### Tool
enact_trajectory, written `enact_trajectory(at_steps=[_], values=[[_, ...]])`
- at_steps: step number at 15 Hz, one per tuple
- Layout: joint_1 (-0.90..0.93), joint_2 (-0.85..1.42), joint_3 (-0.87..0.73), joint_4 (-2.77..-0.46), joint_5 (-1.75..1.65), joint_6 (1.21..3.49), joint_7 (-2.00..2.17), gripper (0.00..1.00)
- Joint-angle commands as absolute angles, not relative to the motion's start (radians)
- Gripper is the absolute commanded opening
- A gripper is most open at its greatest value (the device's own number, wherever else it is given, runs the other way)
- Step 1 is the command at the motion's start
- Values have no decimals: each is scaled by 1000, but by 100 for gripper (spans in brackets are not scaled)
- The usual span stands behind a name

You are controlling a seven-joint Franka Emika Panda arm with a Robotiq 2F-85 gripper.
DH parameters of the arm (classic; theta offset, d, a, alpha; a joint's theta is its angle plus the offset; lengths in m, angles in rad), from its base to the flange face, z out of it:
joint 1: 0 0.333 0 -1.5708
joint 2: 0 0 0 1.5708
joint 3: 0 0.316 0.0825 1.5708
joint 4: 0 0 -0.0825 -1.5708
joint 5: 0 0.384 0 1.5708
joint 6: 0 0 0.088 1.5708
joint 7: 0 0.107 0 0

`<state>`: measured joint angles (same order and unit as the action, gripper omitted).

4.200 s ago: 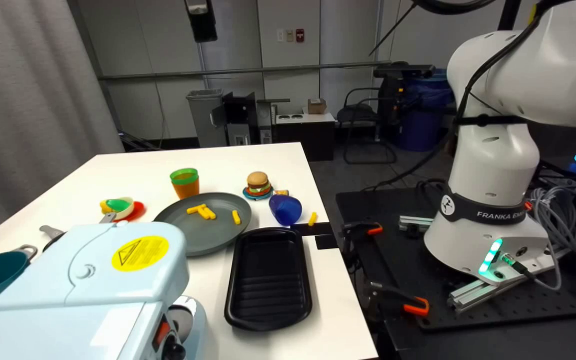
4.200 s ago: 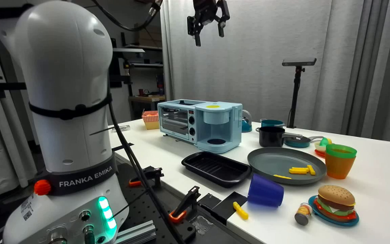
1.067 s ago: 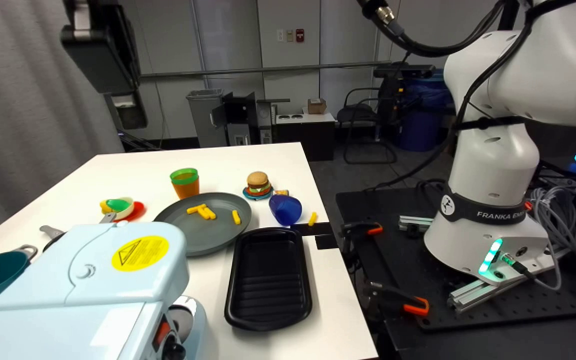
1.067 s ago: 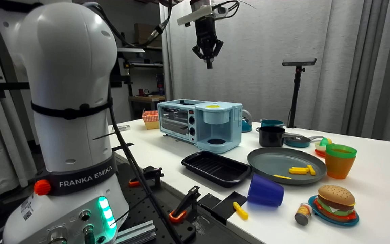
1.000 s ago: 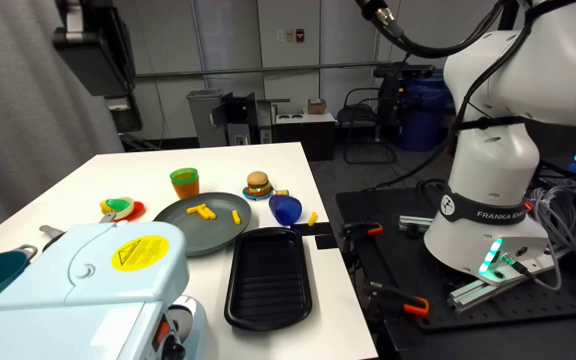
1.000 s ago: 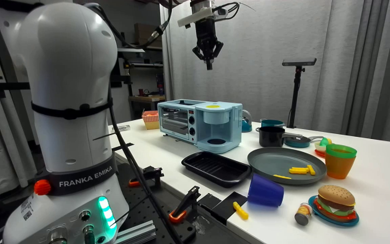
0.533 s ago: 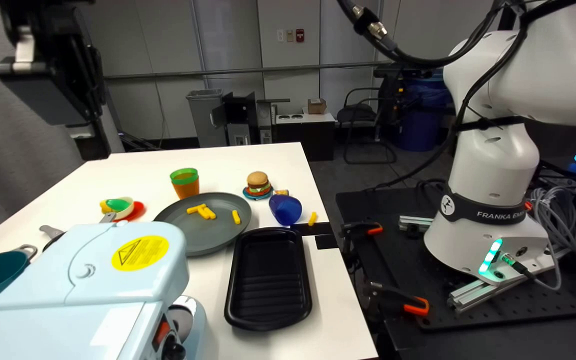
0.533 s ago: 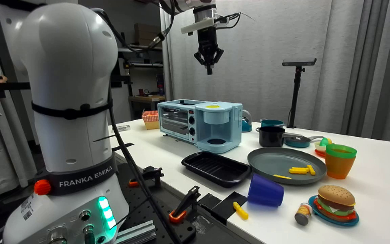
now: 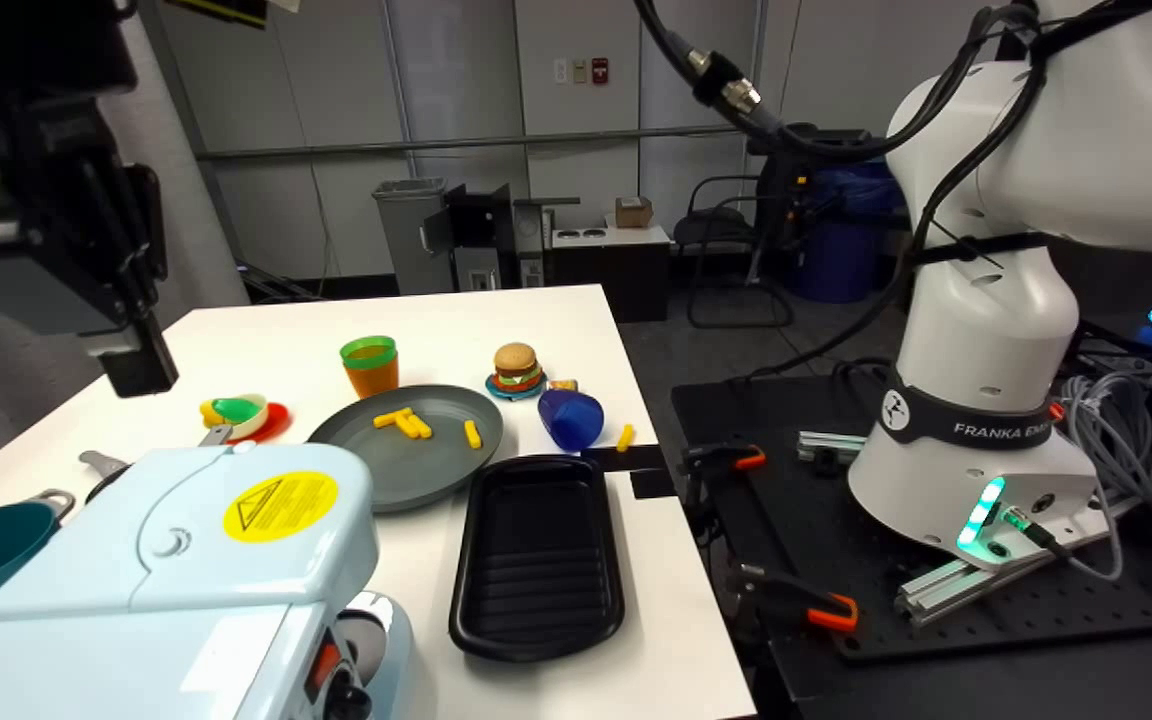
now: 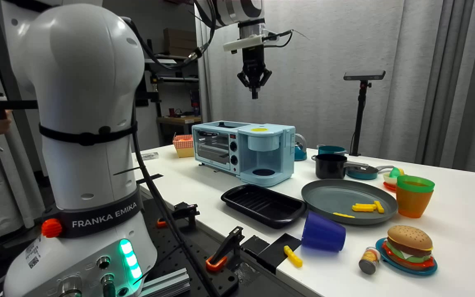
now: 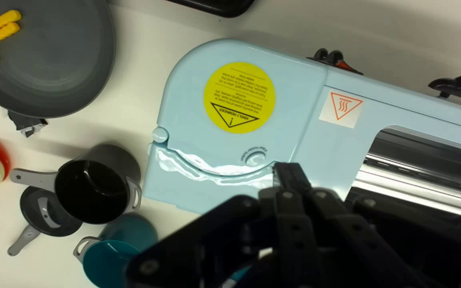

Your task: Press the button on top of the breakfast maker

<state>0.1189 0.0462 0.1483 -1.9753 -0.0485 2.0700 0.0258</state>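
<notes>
I find the gripper (image 10: 255,95) above the breakfast maker (image 10: 243,150), apart from it, fingertips (image 11: 292,176) together. The appliance stands on the table (image 10: 468,218). Positioning I judge nearly complete; pressing the button (image 11: 255,159) is outstanding.

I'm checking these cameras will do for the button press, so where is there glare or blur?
Wrist view: white glare streaks across the breakfast maker, just below the round button in the picture. In an exterior view: the gripper, large at upper left, looks blurred. Both exterior views: the green light strip glows nearly white in places.
</notes>
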Motion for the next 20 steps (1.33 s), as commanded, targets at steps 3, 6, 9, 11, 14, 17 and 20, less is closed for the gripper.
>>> enact_trajectory(at_steps=[3, 6, 9, 11, 14, 17, 20], values=[[134, 120, 147, -1923, -24, 2074, 13, 0], [133, 146, 146, -1916, -24, 2077, 12, 0], [131, 169, 143, -1903, -22, 2078, 10, 0], [129, 183, 141, -1899, -23, 2081, 6, 0], [127, 205, 138, -1882, -19, 2077, 4, 0], [127, 227, 136, -1855, -15, 2071, 4, 0], [125, 245, 134, -1835, -13, 2072, 2, 0]])
